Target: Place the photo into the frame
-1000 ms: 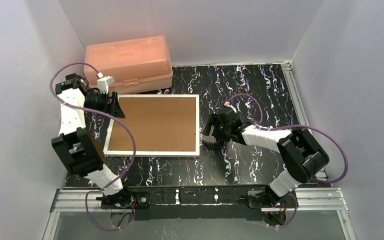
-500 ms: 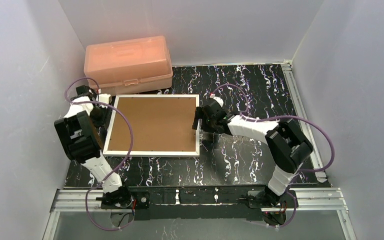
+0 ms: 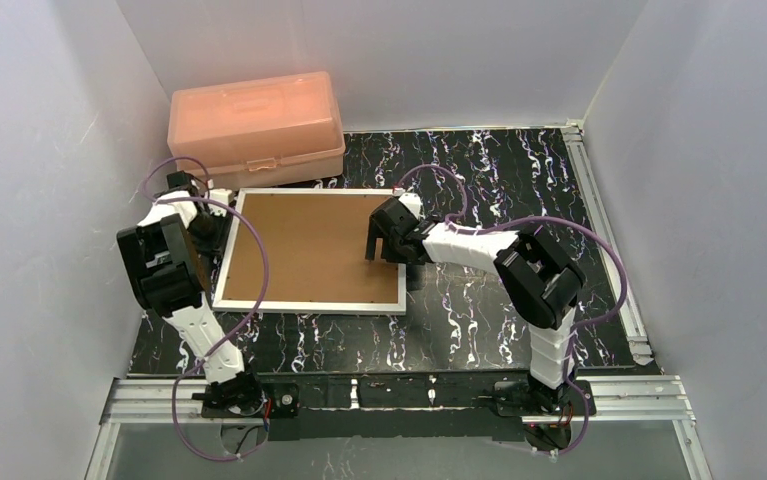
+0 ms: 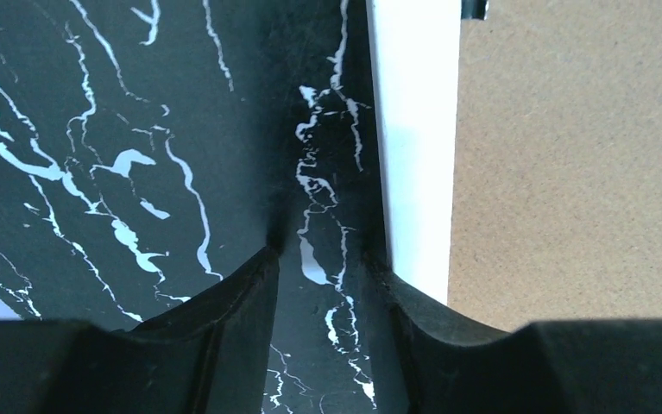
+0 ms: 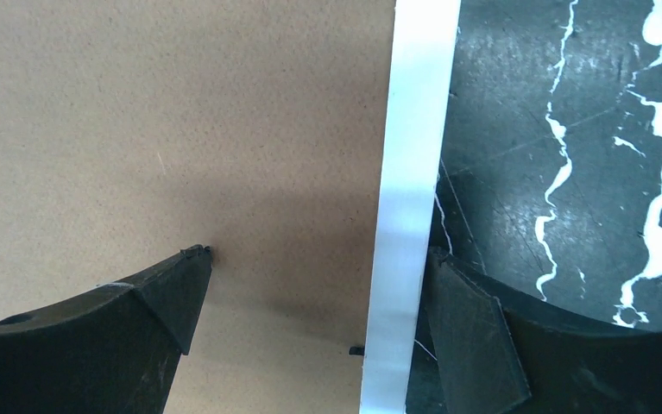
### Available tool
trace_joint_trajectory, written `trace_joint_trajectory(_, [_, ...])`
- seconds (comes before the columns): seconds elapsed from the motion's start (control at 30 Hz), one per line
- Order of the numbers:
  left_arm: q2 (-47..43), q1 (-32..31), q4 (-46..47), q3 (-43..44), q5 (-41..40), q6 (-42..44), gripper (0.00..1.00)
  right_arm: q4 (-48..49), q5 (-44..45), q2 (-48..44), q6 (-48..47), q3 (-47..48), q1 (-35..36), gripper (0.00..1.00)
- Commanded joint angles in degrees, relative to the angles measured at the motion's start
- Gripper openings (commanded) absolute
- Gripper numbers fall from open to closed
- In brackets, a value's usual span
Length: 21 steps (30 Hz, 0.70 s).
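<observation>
Lately both arms have closed in on the frame [image 3: 309, 307], which lies face down on the marbled table [image 3: 479, 160] with the brown backing board [image 3: 304, 245] filling it. A second ago the right pincer [image 5: 318, 267] sat out on the table just beside the frame. Now it straddles the right rail with jaws spread wide, one finger over the board and the other just outside the rail above the table, gripping nothing. The left pincer [image 4: 318, 259] has dropped from above the far left corner to just outside the left rail. Its jaws stand a little apart with only table between them, and the rail is right beside the finger nearest the frame. The frame itself has slid slightly toward the right pincer. The photo shows in no view, so I cannot tell whether it sits under the board. My guess is that the arms are bracing the frame from both sides, ready to work on the backing
</observation>
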Motion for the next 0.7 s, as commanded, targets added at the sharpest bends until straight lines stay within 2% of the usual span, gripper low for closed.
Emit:
trace_joint_trajectory(0.0, [1.0, -5.4, -5.3, -2.7, 11.3, -2.2, 0.39, -3.6, -4.3, 1.7, 2.6, 2.3, 2.6, 0.99])
trace_joint_trajectory(0.27, [2.6, -7.9, -8.5, -1.6, 16.3, -0.8, 0.31, 12.1, -13.2, -14.1, 10.5, -8.7, -0.2, 0.99])
trace_joint_trajectory(0.4, [2.8, -8.9, -10.9, -1.2, 19.2, 0.7, 0.27, 17.2, -16.2, -17.3, 12.7, -10.6, -0.8, 0.99])
trace_joint_trajectory(0.67, [2.4, -10.7, -13.7, -1.3, 23.1, 1.6, 0.24, 25.1, -18.8, -23.0, 16.1, -12.0, -1.2, 0.99])
